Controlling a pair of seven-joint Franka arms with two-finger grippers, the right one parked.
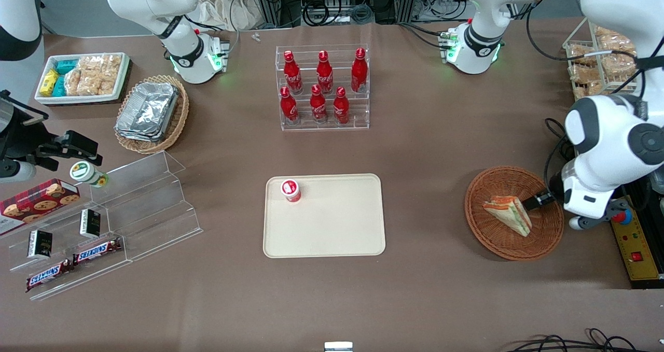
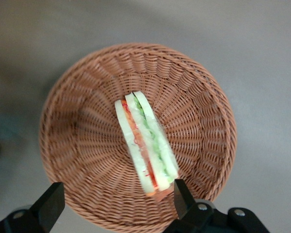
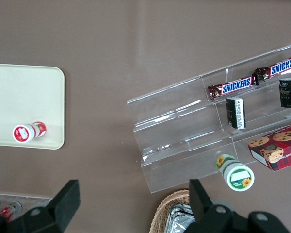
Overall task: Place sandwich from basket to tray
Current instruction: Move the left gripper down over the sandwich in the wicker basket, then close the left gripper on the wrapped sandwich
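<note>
My gripper (image 1: 534, 202) hangs over the basket (image 1: 544, 238), at the working arm's end of the table, with its dark fingertips just beside the sandwich (image 1: 509, 213). In my wrist view the gripper (image 2: 117, 200) is spread wide: 1 finger (image 2: 51, 203) stands over the basket's woven rim and the other finger (image 2: 182, 196) sits close by the sandwich's lower end, and I cannot tell whether it touches the wrap. Nothing is held between them.

The sandwich (image 2: 146, 145) lies inside the basket (image 2: 82, 136), roughly across its middle, resting on an edge so that its layers face up: pale bread with orange, red and green filling under clear wrap. From the front it shows as a wedge with its broad orange end farther from the camera and its point nearer.

The tray (image 1: 332, 227) lies flat in the middle of the table, well apart from the basket, toward the parked arm. 1 small red-and-white cup (image 1: 291, 190) stands on it near a corner farther from the front camera. Farther still from that camera, a clear rack (image 1: 324, 124) holds 6 red bottles (image 1: 324, 72) in 2 rows of 3.
</note>
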